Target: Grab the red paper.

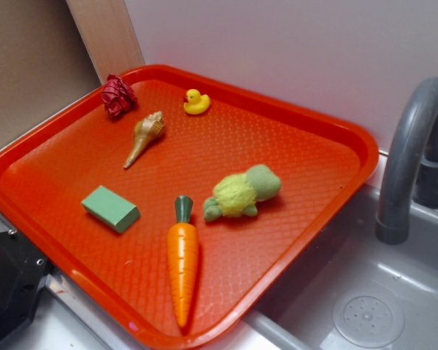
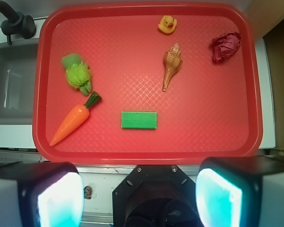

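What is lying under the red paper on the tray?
The red paper rests directly on the orange-red tray, near its corner. Nothing shows beneath it; the patch it covers is hidden.

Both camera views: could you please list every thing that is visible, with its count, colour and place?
Tray: one, orange-red, beside the sink.
Red paper: one, dark crimson, crumpled, in a far corner of the tray.
Rubber duck: one, yellow, near the tray's far rim.
Seashell: one, tan, between the red paper and the block.
Block: one, green, rectangular, lying flat.
Carrot: one, orange with a green top, near the front rim.
Plush toy: one, green and yellow-green, next to the carrot's top.
Sink: one, grey, beside the tray.
Faucet: one, grey, at the sink.
Gripper: one, black with pale fingers, open, above the tray's near edge.
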Robot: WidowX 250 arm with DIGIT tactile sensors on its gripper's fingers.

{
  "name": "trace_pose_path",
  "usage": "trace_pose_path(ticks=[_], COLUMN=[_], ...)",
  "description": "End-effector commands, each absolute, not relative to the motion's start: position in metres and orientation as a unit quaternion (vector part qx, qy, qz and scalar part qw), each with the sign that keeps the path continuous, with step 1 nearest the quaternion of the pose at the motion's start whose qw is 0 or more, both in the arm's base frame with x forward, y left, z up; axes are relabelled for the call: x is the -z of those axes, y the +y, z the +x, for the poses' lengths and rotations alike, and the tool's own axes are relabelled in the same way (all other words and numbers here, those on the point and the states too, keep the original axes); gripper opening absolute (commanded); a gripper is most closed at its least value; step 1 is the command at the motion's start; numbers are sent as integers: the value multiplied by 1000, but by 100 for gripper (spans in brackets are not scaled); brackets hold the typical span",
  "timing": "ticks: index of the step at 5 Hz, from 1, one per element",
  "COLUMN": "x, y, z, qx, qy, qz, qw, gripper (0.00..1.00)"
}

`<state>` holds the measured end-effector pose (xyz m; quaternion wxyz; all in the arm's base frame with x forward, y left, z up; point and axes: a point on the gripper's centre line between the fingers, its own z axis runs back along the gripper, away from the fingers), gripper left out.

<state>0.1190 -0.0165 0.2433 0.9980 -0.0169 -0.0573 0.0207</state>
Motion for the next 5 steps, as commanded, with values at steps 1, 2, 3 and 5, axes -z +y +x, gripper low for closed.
trace_pose_path(ticks=[1,2,3,5], x=[-243,-243,-239,-218], y=[-16,-10,3,56], z=[119,154,195,262], qx=[-21,-75,-129,-264], qy=[-57,-72,-95,-183], qz=[-17,-17,-14,46], qw=[998,994,987,946], gripper=[100,100,100,100])
